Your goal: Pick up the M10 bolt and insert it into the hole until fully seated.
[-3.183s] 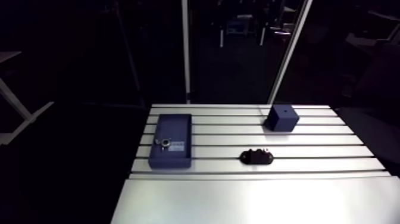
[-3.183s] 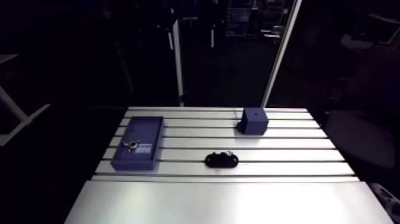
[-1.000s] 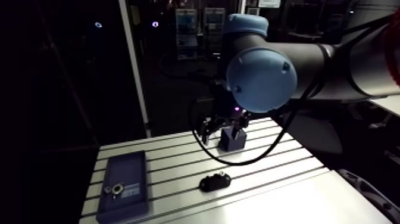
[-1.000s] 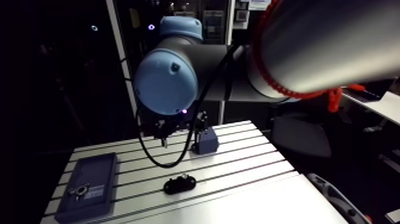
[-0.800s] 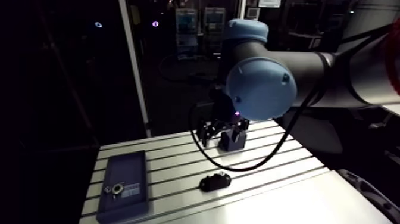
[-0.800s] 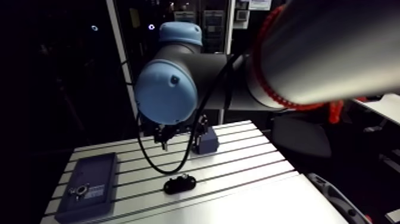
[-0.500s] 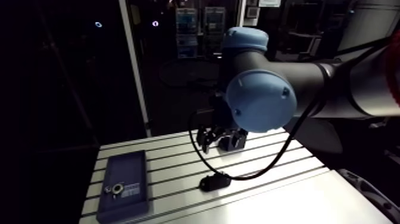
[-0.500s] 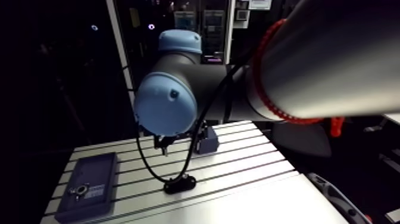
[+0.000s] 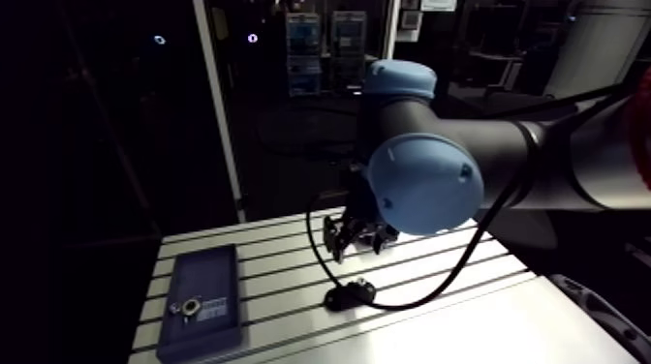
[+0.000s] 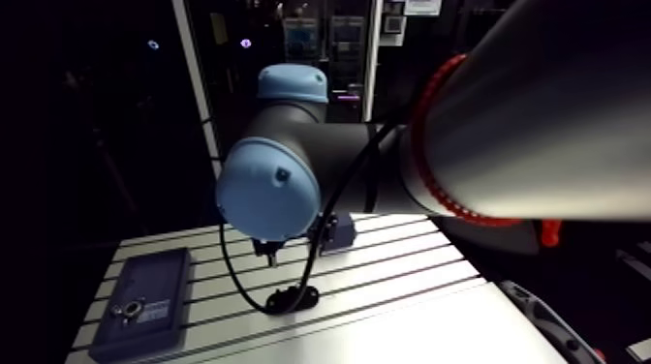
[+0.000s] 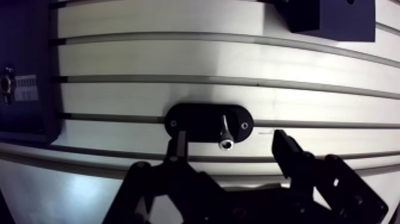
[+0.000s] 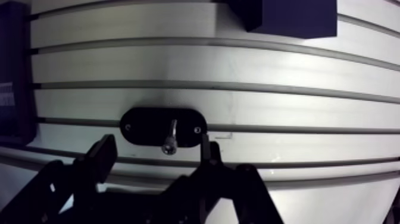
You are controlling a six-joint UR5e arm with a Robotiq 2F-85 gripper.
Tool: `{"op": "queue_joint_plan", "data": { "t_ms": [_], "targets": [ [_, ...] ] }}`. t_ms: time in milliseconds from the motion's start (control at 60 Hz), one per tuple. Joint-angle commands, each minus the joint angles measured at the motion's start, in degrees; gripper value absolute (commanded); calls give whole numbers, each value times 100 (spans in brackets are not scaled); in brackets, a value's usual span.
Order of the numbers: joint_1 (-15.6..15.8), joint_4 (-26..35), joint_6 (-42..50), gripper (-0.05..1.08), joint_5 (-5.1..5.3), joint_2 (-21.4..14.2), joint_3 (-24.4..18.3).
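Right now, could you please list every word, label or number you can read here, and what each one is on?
No text can be read anywhere.
white label on the blue box: printed lines, too blurred to read.
black holder, bolt and dark block: no markings visible.

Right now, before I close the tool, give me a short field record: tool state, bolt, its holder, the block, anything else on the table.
tool: black two-finger tool, open, nothing gripped
bolt: small silver bolt, standing upright, head up, between the fingers in the wrist view
holder: black oval holder, under the bolt
block: dark blue cube block, beyond the holder
other: dark blue flat box with a small metal part, off to one side
surface: slotted aluminium table
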Motion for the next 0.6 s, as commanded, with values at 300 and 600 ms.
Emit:
{"op": "queue_joint_plan", "data": {
  "t_ms": [300, 600],
  "targets": [
    [0, -288, 9, 39, -17, 62, 147],
    [0, -296, 20, 43, -26, 79, 197]
  ]
}}
